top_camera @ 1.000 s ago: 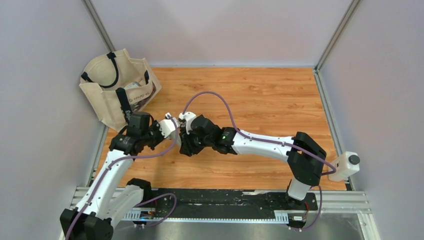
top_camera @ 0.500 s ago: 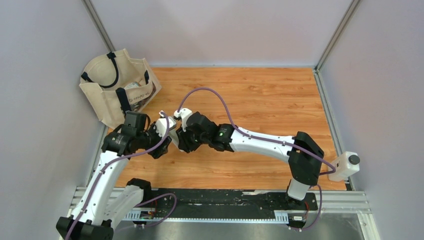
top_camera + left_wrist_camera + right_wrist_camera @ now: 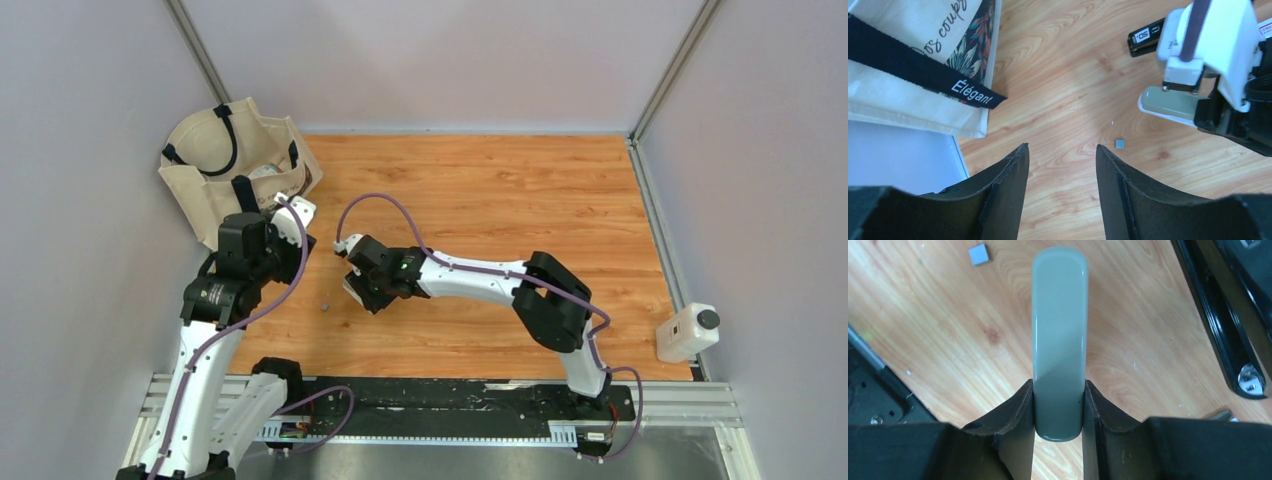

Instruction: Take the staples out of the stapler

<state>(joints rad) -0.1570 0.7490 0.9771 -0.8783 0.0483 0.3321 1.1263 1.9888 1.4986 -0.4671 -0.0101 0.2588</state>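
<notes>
My right gripper (image 3: pixel 1058 382) is shut on a pale grey-beige oblong object (image 3: pixel 1059 315), held low over the wooden table (image 3: pixel 520 200); it also shows in the top view (image 3: pixel 352 288) and the left wrist view (image 3: pixel 1173 102). The black stapler (image 3: pixel 1220 315) lies just right of it, and its end with a "50" label shows in the left wrist view (image 3: pixel 1146 37). A tiny grey strip of staples (image 3: pixel 1119 144) lies loose on the table (image 3: pixel 978 254) (image 3: pixel 324 307). My left gripper (image 3: pixel 1060 146) (image 3: pixel 265 255) is open and empty, raised near the bag.
A beige tote bag (image 3: pixel 235 180) with black straps stands at the far left (image 3: pixel 908 65). A white object with a black cap (image 3: pixel 690 332) sits past the table's right edge. A small red-and-white label (image 3: pixel 1265 27) peeks out behind my right wrist.
My left gripper has drawn back left and up, away from the right gripper. The right gripper has moved down. The grey staple strip now lies bare on the table.
</notes>
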